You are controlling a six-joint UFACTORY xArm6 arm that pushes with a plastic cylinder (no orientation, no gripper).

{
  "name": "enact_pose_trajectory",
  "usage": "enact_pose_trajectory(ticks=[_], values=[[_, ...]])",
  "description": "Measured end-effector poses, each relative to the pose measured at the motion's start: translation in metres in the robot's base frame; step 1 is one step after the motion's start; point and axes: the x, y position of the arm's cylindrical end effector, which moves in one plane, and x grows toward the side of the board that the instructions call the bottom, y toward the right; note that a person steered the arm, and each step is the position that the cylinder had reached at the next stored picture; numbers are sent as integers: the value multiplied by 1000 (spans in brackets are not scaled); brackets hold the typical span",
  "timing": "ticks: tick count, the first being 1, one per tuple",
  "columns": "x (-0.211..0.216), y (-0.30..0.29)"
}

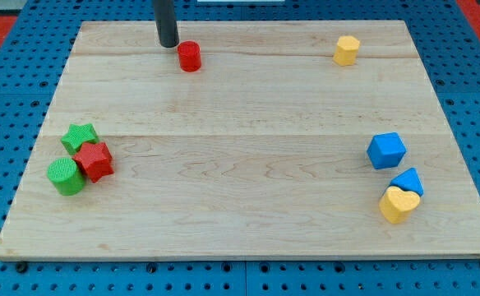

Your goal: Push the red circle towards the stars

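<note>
The red circle (190,56) stands near the view's top, left of centre, on the wooden board (240,197). My tip (168,43) is just to its upper left, a small gap apart. The green star (80,136) and the red star (95,160) sit together at the view's left, far below the red circle.
A green circle (65,176) touches the stars at the lower left. A yellow hexagon (347,49) is at the top right. A blue cube (386,150), a blue triangle (408,180) and a yellow heart (399,204) cluster at the right.
</note>
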Motion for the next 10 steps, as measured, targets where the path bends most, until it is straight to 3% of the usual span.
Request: enact_pose_trajectory(ticks=[2,3,4,6,7,8,9,10], values=[[-19,48],[20,70],[73,37],[50,17],[9,17],[30,-49],[109,-62],[86,-79]])
